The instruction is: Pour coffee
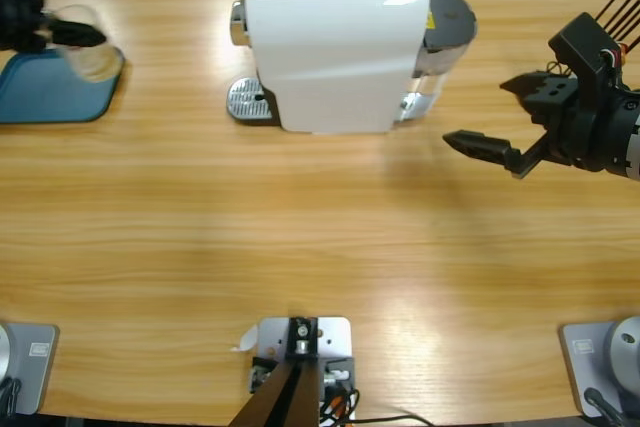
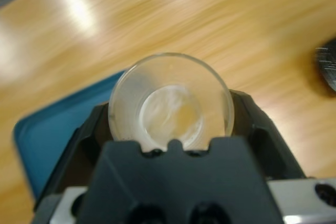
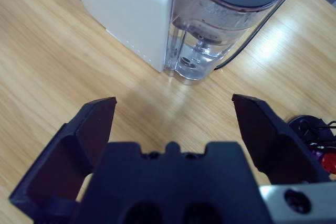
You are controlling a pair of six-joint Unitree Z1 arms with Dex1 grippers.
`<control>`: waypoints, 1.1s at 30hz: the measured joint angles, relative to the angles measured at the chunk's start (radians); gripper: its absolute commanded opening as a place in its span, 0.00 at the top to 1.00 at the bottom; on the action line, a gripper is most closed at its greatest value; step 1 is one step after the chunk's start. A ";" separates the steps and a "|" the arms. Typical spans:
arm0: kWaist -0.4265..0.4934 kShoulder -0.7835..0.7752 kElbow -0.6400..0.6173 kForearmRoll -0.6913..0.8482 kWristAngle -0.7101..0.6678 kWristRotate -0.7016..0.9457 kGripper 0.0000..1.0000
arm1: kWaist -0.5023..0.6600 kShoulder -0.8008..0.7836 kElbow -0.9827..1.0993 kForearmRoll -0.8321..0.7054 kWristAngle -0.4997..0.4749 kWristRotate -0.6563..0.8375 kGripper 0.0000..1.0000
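Fingers of the left gripper [image 2: 170, 129] are clamped around a clear glass [image 2: 170, 100], held at the bench's ten o'clock corner over the edge of a blue tray [image 1: 45, 97]. The coffee [image 2: 173, 116] lies as a thin pale film in the bottom. Fingers of the right gripper [image 1: 495, 112] stand wide apart and empty at three o'clock, facing the white coffee machine [image 1: 335, 42]. Risks, as judged: smooth glass could slip or twist in the grip; a careless tilt could spill onto bare wood [image 1: 320, 237].
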 measured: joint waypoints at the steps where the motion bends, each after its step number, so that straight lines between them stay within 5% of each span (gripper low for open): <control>1: 0.024 -0.007 0.012 0.000 0.027 -0.017 1.00 | 0.000 0.000 0.000 0.000 0.000 0.000 0.02; 6: 0.093 -0.011 0.046 -0.033 0.100 -0.063 1.00 | 0.000 0.000 0.000 0.000 0.000 0.000 0.02; 21: 0.114 0.123 0.097 -0.185 0.104 -0.171 1.00 | 0.000 0.000 0.000 0.000 0.000 0.000 0.02; 22: 0.114 0.127 0.097 -0.190 0.104 -0.176 0.93 | 0.000 0.000 0.000 0.000 0.000 0.000 0.02; 24: 0.115 0.132 0.097 -0.196 0.103 -0.191 0.17 | 0.000 0.000 0.000 0.000 0.000 0.000 0.02; 25: 0.115 0.133 0.098 -0.202 0.102 -0.199 0.02 | 0.000 0.000 0.000 0.001 0.000 0.000 0.01; 33: 0.115 0.133 0.149 -0.286 0.075 -0.219 0.01 | 0.000 -0.002 0.000 0.022 0.000 0.000 0.00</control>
